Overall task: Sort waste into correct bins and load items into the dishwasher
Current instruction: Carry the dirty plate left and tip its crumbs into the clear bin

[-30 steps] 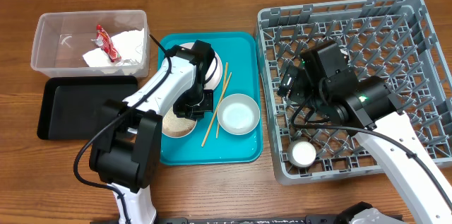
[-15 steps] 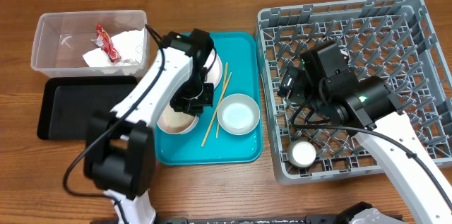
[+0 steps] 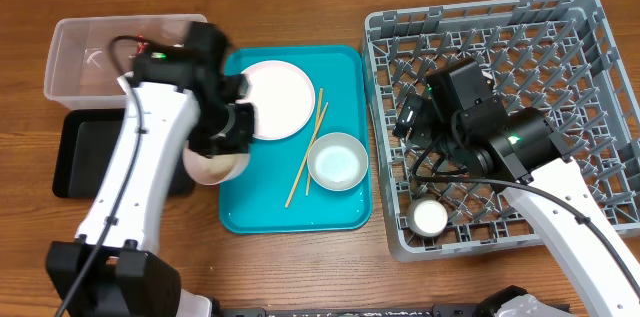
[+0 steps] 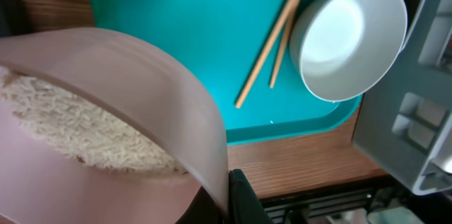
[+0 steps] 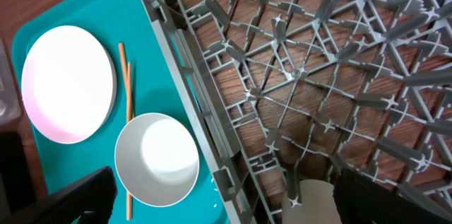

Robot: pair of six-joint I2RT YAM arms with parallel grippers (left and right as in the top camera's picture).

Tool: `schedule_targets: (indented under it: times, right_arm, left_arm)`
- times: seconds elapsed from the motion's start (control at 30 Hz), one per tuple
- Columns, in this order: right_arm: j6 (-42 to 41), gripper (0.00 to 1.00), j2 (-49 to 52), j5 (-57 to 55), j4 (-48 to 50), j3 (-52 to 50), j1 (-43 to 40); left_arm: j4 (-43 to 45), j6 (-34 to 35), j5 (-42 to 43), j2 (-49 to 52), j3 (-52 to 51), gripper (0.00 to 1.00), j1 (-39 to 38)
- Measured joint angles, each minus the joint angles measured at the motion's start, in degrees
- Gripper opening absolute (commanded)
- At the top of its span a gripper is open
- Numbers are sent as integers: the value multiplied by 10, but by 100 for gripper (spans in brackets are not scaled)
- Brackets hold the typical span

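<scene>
Left claw (image 3: 228,129): mine, clamped on the rim of the smaller plate (image 4: 141,75) bearing rice (image 4: 78,136), above the teal tray's (image 3: 270,212) left edge, beside the black tray (image 3: 90,157). Right claw (image 3: 412,117): fingers spread, empty, over the rack (image 3: 590,17)

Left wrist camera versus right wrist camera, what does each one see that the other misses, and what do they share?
Only the left wrist: the small plate, close up and carrying rice. Only the right wrist: the white cup among the pegs of the dish rack. Both: the bowl, the chopsticks and the teal tray.
</scene>
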State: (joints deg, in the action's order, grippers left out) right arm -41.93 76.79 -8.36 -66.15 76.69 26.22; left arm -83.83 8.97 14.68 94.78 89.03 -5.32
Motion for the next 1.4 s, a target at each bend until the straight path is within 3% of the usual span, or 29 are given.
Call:
schedule_targets:
  times: [0.2, 0.43, 0.6, 0.93, 1.4]
  right_arm:
    - [0, 100, 0, 0, -5, 0, 0]
    - [0, 100, 0, 0, -5, 0, 0]
    - [0, 100, 0, 0, -5, 0, 0]
    - [0, 100, 0, 0, -5, 0, 0]
    - [0, 100, 0, 0, -11, 0, 0]
  left_arm:
    - [16, -73, 71, 0, -10, 4, 129]
    - [164, -122, 221, 2, -92, 4, 310]
    - [224, -130, 334, 28, -138, 4, 385]
    - [224, -135, 567, 136, -150, 4, 452]
    - [186, -121, 723, 174, -153, 4, 468]
